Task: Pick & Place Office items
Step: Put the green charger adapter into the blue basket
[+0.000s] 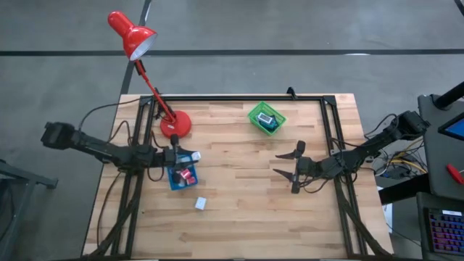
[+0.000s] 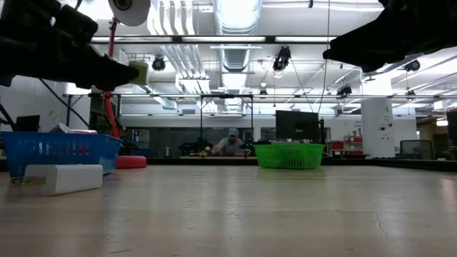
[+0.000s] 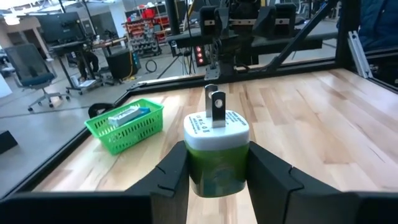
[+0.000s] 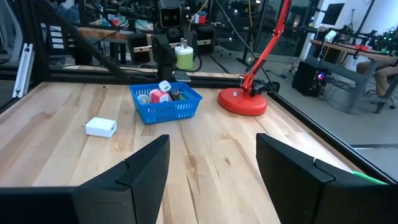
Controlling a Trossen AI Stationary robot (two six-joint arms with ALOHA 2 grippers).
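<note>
Left claw (image 3: 217,180) grips a green and white plug (image 3: 216,149) between its two fingers, prongs pointing up, and we see it hanging above the blue tray (image 1: 176,177). In the right wrist view this same plug shows above the tray, in front of the dark arm. Inside the tray lie some small items (image 4: 163,94), red and white ones among them; we cannot tell them all apart. One white block (image 1: 201,204) lies alone on the bench (image 1: 239,217), near the tray, on the front side.

Right claw (image 1: 288,164) hovers over the right half of the bench with its fingers apart and nothing between them.

We see a bench of pale wood planks with a black frame around it. A red lamp (image 1: 175,125) stands at the back left corner, just behind the tray. A green basket (image 1: 266,118) sits near the back edge, in the middle, with a teal piece (image 1: 269,121) inside. Between the tray and the right claw the wood is bare, and the front strip too.

Beyond the bench, the low view shows a large workshop with ceiling lights, a monitor and a person (image 2: 232,143) sitting far behind.
</note>
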